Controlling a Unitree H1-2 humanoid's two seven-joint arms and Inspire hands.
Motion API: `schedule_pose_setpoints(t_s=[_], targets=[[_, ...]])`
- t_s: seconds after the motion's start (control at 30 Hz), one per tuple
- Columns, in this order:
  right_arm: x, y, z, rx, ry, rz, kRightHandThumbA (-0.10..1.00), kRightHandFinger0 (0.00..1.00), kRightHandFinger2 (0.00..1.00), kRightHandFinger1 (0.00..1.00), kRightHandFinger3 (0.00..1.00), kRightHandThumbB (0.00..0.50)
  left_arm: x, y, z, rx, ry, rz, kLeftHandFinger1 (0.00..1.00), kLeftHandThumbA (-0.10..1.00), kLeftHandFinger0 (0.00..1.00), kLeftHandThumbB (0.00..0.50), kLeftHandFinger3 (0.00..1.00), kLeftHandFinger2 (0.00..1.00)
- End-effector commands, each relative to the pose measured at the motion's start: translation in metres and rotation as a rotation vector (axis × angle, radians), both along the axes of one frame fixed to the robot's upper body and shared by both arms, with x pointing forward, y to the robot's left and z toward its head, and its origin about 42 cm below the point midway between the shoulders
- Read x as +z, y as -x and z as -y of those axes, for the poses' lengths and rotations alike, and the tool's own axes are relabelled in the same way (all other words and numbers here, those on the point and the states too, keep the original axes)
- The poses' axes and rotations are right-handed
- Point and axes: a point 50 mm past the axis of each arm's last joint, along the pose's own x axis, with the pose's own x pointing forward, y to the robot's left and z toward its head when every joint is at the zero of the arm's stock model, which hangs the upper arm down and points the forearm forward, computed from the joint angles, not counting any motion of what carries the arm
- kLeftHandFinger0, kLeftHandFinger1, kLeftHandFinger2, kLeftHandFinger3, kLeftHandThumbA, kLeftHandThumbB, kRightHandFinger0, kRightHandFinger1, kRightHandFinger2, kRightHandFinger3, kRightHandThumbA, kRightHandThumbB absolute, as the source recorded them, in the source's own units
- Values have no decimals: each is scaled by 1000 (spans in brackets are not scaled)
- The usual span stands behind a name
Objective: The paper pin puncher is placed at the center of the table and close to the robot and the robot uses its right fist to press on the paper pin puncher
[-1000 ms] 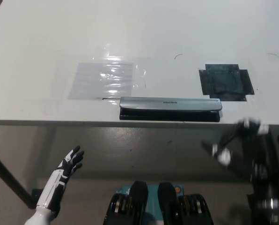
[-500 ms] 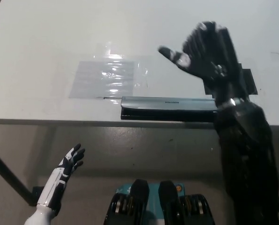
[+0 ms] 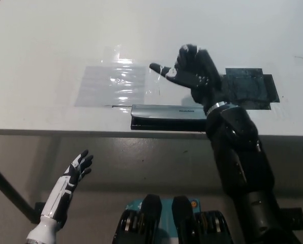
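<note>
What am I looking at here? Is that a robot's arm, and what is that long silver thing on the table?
Yes, it is a robot. The camera sits on its head and looks down, so you see its own arms. The black right hand is raised above the white table, fingers partly curled with one sticking out, holding nothing. The white left hand rests low, below the table edge, open. The long silver thing is a paper pin puncher, lying near the table's front edge. Behind it lie a clear plastic sheet and a dark patch. The robot is meant to press the puncher with its right fist.
</note>
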Motion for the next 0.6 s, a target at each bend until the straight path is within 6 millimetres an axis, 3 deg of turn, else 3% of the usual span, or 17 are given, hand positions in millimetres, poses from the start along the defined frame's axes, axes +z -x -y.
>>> schedule_pose_setpoints(t_s=[0.0, 0.07, 0.3, 0.57], targets=[[12, -8, -9, -24, -34, 71, 1000, 0, 3, 0, 58, 215, 14, -3, -1, -27, -25, 69, 1000, 1000, 1000, 250, 1000, 1000], [4, -8, -10, -22, -49, 45, 1000, 0, 0, 0, 16, 218, 14, -3, -1, -27, -21, 67, 1000, 1000, 1000, 265, 1000, 1000], [-41, 2, -24, 9, -17, -41, 1000, 0, 28, 0, 45, 205, 9, 2, 1, -22, -12, 52, 1000, 1000, 1000, 267, 1000, 1000], [-110, 22, -33, 20, 52, -164, 1000, 0, 264, 13, 99, 174, 6, 4, 0, -20, -11, 40, 1000, 1000, 1000, 261, 1000, 1000]])
